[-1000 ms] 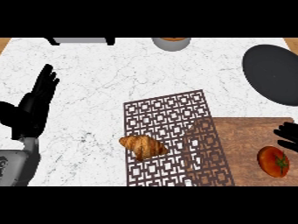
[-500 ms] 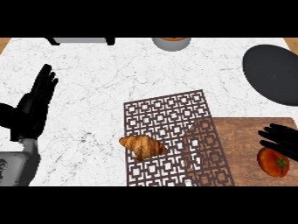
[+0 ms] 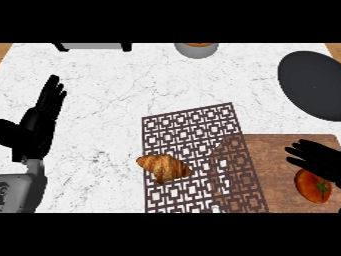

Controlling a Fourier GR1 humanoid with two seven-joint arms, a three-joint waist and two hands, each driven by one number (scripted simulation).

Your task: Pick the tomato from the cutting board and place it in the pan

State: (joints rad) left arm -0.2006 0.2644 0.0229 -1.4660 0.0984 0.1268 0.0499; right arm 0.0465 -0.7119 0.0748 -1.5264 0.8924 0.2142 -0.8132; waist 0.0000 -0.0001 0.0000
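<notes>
A red tomato (image 3: 312,186) with a green stem lies on the brown cutting board (image 3: 265,160) at the lower right. My right hand (image 3: 329,162) hovers over the board with its fingers spread, just above and beside the tomato and partly covering it. The dark round pan (image 3: 320,85) rests at the upper right of the marble counter. My left hand (image 3: 34,127) rests open at the left, fingers pointing up.
A brown patterned mat (image 3: 195,150) lies in the middle with a croissant (image 3: 164,167) on its left edge. A grey bowl (image 3: 196,48) and a dark-framed object (image 3: 92,46) stand at the counter's far edge.
My right hand has moved left from the right edge over the cutting board, closer to the tomato. The left hand has stayed still.
</notes>
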